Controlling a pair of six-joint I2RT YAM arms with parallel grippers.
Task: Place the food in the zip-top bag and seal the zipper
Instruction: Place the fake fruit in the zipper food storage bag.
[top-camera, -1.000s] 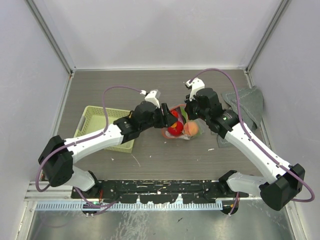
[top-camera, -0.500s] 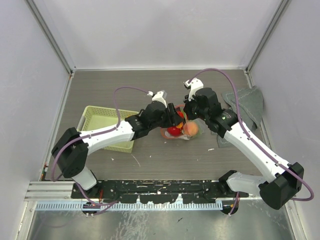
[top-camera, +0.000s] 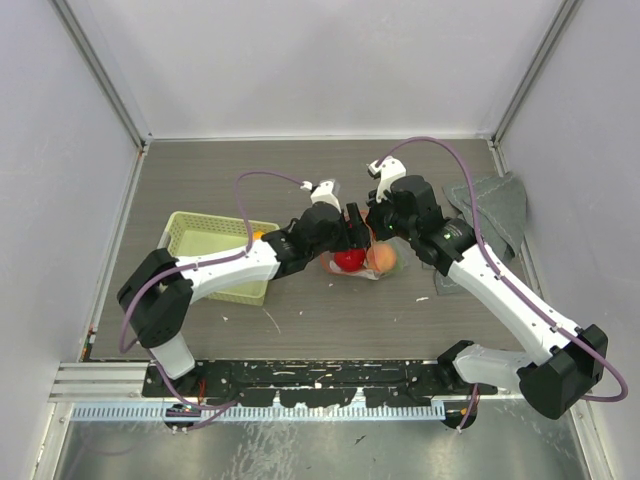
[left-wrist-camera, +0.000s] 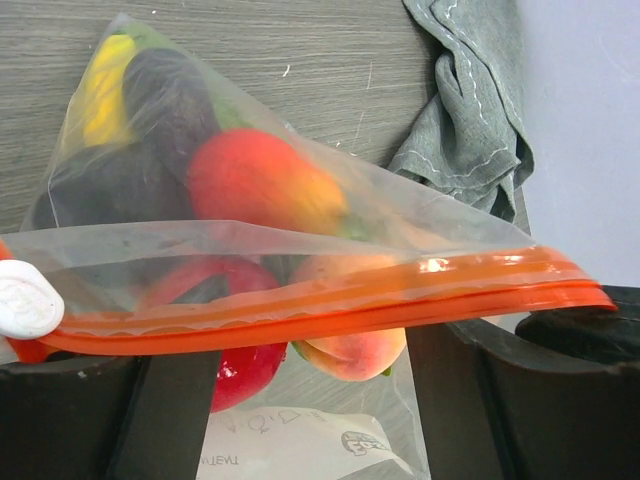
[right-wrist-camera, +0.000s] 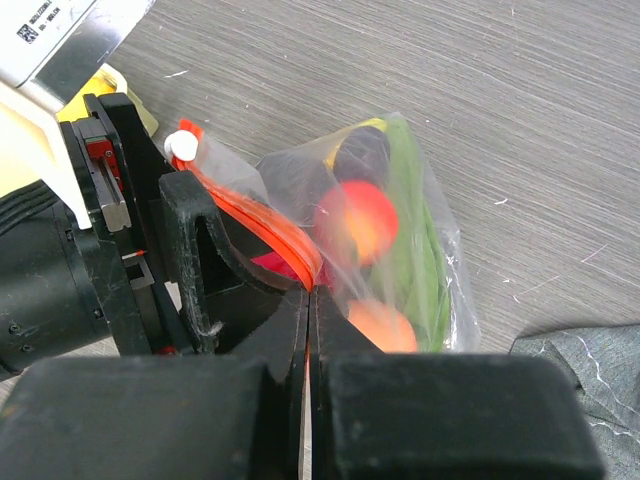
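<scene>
The clear bag (left-wrist-camera: 415, 215) is lying in the middle of the counter (top-camera: 300, 180), hanging from its mouth between the two hands. It is holding the food (left-wrist-camera: 255, 180): a yellow piece (left-wrist-camera: 105, 85) and a dark purple one (left-wrist-camera: 150, 130) at the far end, a red-orange fruit in the middle, and a peach-coloured one (left-wrist-camera: 350, 352) and a red one (left-wrist-camera: 245, 365) nearer the mouth. Green leafy pieces (right-wrist-camera: 410, 235) are running down one side.

The red-orange zipper (left-wrist-camera: 330, 305) is stretching across the mouth, with a white slider (left-wrist-camera: 25, 298) at one end. The right hand (right-wrist-camera: 310, 292) is clenching the zipper between its pressed-together fingers. The left hand (top-camera: 352, 230) is spread wide, and the strip is running across the gap from one finger to the other.

A white label (left-wrist-camera: 290, 445) is showing on the bag's lower part, its faint print too blurred to read. A pale green basket (top-camera: 205, 242) is sitting to the left and a grey cloth (top-camera: 490, 215) to the right.
</scene>
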